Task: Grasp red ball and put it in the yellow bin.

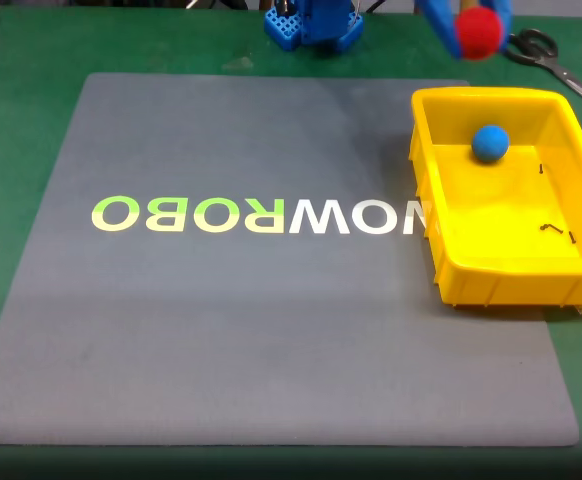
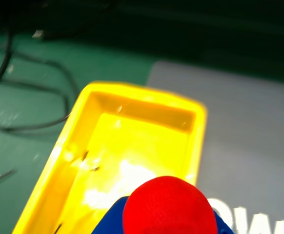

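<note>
Wrist view first: the red ball (image 2: 170,207) sits right up against the lens, pinched between the blue fingers of the gripper (image 2: 169,214), whose jaws are closed against its sides. Just beyond the ball is the yellow bin (image 2: 78,126), its far wall and rim blurred but plain, with a few small dark specks on its floor. To the bin's right lies the grey mat (image 2: 249,126) with white letters at its edge; to the bin's left, green table (image 2: 30,146) crossed by thin black cables (image 2: 34,97). From the fixed view, the mat (image 1: 271,340) fills the near ground, its printed lettering (image 1: 261,215) running up to the bin's left wall. The bin (image 1: 561,270) rests at the mat's right edge, and a blue ball (image 1: 490,143) lies inside it toward the far wall. Above the bin's far rim, raised off everything, the gripper (image 1: 476,30) carries the red ball (image 1: 479,33). A pair of scissors (image 1: 551,60) lies on the green surface behind the bin, and the arm's blue base (image 1: 316,25) stands beyond the mat's far edge, well left of the bin.
</note>
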Motion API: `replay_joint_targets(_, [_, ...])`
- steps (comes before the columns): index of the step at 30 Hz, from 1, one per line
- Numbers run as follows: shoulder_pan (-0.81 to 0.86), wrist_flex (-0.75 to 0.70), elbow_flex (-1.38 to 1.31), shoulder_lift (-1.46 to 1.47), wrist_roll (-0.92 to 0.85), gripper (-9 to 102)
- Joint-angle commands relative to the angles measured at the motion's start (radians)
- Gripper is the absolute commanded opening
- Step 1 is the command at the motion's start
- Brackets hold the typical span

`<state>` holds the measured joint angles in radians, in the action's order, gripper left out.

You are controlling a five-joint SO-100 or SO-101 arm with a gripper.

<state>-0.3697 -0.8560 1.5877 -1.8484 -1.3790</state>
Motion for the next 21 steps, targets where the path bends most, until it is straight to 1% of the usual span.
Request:
replay_joint_targets(1, [-0.066, 0.014, -0.011, 0.000, 0.023, 0])
replay_joint_targets(7, [-0.140, 0.074, -0.011, 0.109, 0.037, 0])
replay_joint_targets(13, [-0.160, 0.124, -0.018, 0.207, 0.037, 1])
replay_joint_targets(16, [-0.161, 0.150, -0.023, 0.236, 0.037, 4])
replay_joint_targets(18, [-0.160, 0.160, -0.023, 0.244, 0.035, 9])
replay_joint_targets(19, [-0.158, 0.163, -0.023, 0.244, 0.034, 16])
replay_joint_targets(21, [-0.156, 0.170, -0.025, 0.244, 0.035, 26])
